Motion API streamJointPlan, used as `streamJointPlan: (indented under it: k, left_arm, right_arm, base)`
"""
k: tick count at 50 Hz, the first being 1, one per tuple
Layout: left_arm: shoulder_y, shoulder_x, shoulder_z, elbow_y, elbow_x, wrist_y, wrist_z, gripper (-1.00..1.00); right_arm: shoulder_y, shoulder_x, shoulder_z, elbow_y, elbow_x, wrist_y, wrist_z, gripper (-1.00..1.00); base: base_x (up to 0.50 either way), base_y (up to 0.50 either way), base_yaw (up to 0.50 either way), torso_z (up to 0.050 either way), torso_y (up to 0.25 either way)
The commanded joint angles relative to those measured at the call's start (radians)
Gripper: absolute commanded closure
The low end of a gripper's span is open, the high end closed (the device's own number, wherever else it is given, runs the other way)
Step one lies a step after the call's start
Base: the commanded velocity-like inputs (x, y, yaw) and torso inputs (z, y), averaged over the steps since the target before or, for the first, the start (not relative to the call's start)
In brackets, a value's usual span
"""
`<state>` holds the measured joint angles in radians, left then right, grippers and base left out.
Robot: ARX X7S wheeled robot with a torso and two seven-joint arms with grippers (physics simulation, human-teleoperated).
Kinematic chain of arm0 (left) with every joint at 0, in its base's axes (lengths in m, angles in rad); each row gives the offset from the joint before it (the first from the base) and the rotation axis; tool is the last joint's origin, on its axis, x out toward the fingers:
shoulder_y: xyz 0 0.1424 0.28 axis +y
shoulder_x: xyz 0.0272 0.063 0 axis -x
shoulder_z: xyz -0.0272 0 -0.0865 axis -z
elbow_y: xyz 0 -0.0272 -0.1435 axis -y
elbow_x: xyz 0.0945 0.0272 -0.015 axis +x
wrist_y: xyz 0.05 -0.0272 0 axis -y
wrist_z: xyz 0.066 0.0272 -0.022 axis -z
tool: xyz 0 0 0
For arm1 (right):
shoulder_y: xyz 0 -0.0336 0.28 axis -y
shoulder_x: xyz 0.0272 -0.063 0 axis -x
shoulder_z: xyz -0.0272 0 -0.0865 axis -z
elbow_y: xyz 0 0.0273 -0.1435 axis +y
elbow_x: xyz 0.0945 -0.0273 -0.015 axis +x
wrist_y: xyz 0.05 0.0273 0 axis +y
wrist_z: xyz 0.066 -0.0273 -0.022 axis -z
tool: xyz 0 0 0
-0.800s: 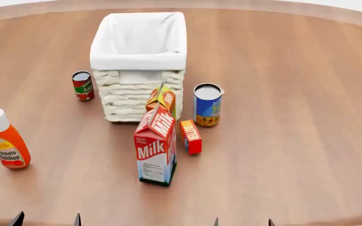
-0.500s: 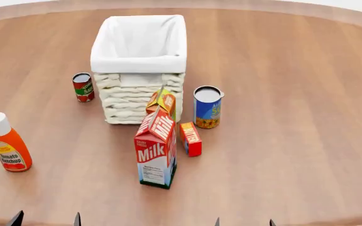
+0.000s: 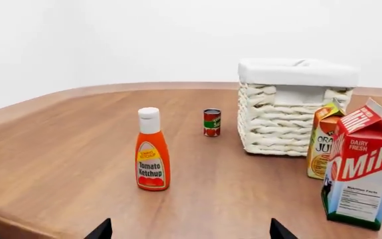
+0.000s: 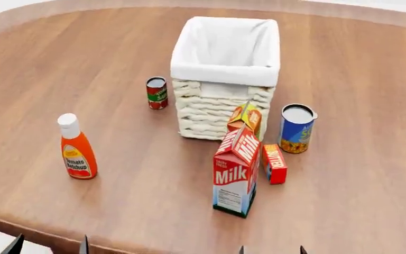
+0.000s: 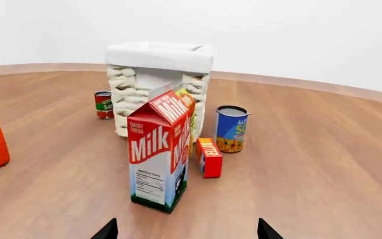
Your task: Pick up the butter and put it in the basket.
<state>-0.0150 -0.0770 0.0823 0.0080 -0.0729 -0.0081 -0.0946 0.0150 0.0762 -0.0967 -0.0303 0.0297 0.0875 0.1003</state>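
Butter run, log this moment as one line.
butter: on table by milk carton, untouched | basket: empty | left gripper, right gripper: open, apart

You have the small flat red-orange butter box (image 4: 274,163) standing on its long edge on the wooden surface (image 4: 372,159), just short of the big cream wicker basket (image 4: 221,108) with white cloth lining, upright and open-topped

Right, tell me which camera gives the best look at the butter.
The right wrist view: the butter stands unobstructed beside the milk carton, with its lettered top and one side visible. The head view also shows the butter, smaller and from above. In the left wrist view it cannot be seen.
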Motion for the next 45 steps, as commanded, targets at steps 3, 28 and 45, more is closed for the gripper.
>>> streamJointPlan:
  k: [3,28,45]
  left_arm:
    - [-0.004,-0.017,0.017,0.0,-0.019,0.001,-0.018,-1.0]
    - [-0.002,-0.043,0.045,0.013,-0.045,-0.003,-0.045,-1.0]
    - [-0.005,-0.058,0.056,0.023,-0.063,-0.008,-0.057,-1.0]
  right_arm:
    - [0.005,0.02,-0.031,-0.013,0.003,0.011,0.018,-1.0]
    - [-0.017,0.05,-0.064,-0.099,0.002,0.029,0.063,-1.0]
    - [-0.019,0.069,-0.086,-0.114,0.002,0.025,0.074,-1.0]
  base:
    - [0.0,0.0,0.5,0.0,0.0]
    - [0.0,-0.01,0.38,0.0,0.0]
    - [0.14,-0.48,0.0,0.0,0.0]
